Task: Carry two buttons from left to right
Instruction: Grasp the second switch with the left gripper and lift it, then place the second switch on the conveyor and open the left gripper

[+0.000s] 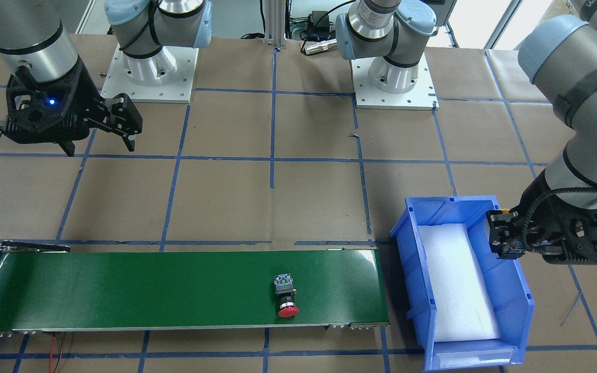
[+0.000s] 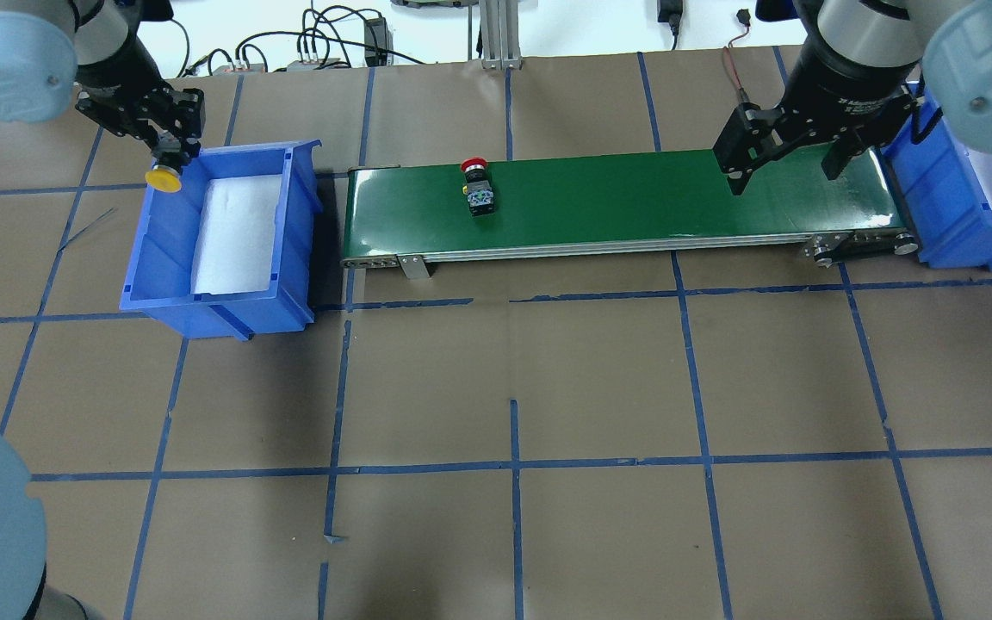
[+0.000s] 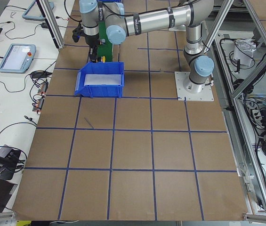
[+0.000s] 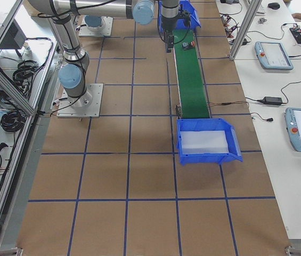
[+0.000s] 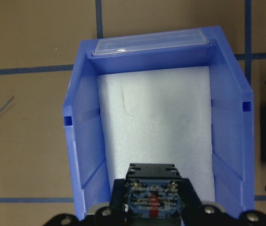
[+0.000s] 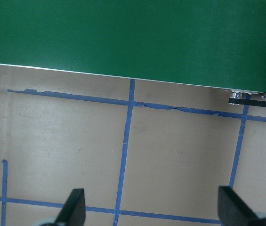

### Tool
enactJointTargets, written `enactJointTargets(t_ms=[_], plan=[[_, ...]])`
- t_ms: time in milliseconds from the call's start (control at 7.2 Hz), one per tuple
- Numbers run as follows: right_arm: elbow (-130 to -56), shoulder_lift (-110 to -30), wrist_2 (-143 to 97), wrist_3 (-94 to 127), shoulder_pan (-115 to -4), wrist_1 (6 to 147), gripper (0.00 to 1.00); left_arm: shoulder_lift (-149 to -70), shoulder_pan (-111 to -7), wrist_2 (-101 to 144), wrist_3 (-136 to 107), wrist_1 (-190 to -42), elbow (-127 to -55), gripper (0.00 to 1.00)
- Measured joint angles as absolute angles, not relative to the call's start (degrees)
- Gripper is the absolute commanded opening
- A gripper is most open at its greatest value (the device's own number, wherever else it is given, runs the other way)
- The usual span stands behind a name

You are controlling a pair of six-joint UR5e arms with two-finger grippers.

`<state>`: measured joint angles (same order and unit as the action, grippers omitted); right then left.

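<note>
Yellow button clamped in your left gripper over bin rim; red button on belt, 9 o'clock half; right gripper spread, empty; none delivered.

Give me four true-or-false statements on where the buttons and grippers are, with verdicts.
1. The red button lies on the green belt. True.
2. The left gripper is empty. False: it holds the yellow button over the edge of the left bin.
3. The right gripper has its fingers open, with nothing between them. True.
4. The red button is at the belt's end under the right gripper. False: it lies nearer the end by the left bin.
</note>
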<state>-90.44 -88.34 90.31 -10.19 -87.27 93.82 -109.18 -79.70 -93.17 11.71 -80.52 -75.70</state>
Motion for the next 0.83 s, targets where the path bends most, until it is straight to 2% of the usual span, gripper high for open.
enactJointTargets(t_ms=[417,833], plan=[[-90.5,-88.2,90.3,-10.3,-87.3,93.7,1.0,-110.8,-84.8,-93.0,1.9,-78.7,-75.5,0.28],[-90.5,-88.3,90.3,-10.3,-87.3,93.7,1.0,-115.9,-89.3,-92.6,-3.4,-73.2,-76.1,0.28]])
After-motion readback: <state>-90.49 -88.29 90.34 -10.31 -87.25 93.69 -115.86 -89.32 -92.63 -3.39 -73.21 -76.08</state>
